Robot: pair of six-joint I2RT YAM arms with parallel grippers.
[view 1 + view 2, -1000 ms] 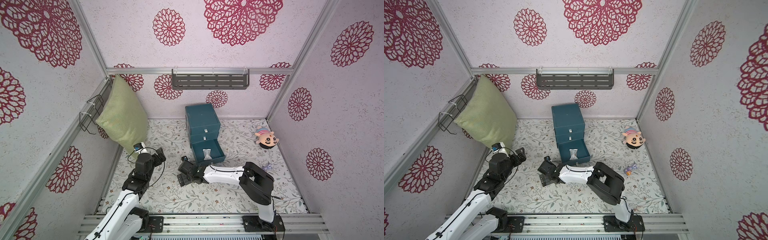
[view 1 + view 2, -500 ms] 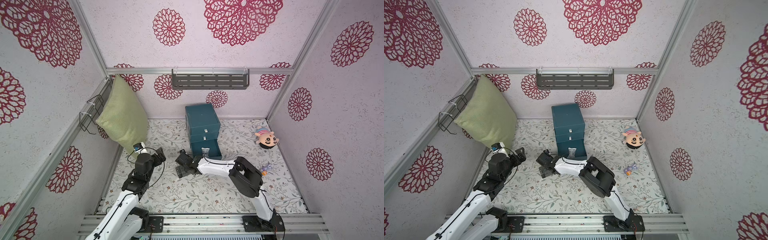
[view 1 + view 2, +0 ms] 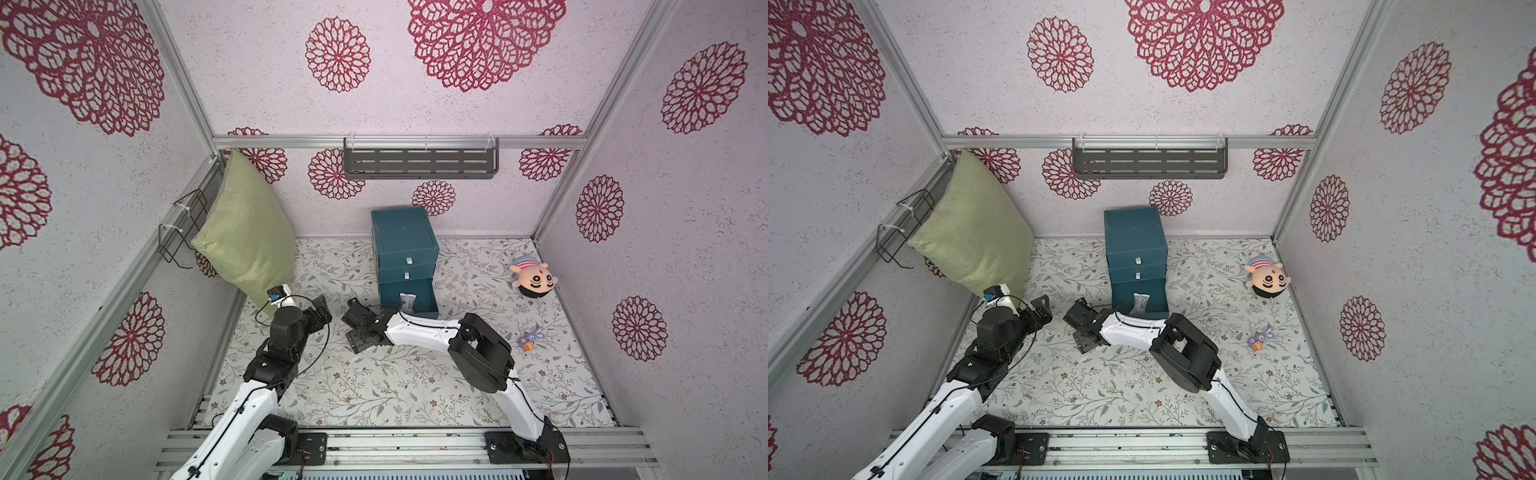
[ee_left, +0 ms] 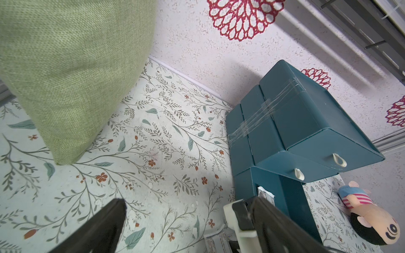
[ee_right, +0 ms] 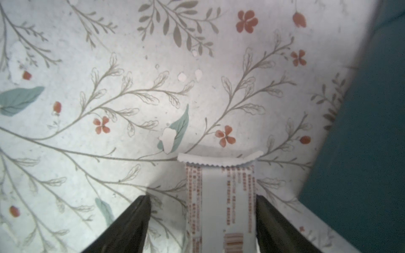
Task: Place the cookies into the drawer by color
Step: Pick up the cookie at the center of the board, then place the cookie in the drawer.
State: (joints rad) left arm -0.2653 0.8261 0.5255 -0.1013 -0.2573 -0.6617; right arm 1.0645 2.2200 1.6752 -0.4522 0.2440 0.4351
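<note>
right gripper (image 5: 202,197) straddles a whitish cookie packet (image 5: 219,197), jaws spread, not pinching; bottom drawer (image 3: 424,297) at its 2 o'clock. left gripper (image 4: 187,200) gapes wide.

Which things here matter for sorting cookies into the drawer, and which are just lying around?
Job: teal drawer chest, whitish packet inside its open bottom drawer, loose whitish packet on the table.
Lying about: green pillow, plush doll, small purple toy.
</note>
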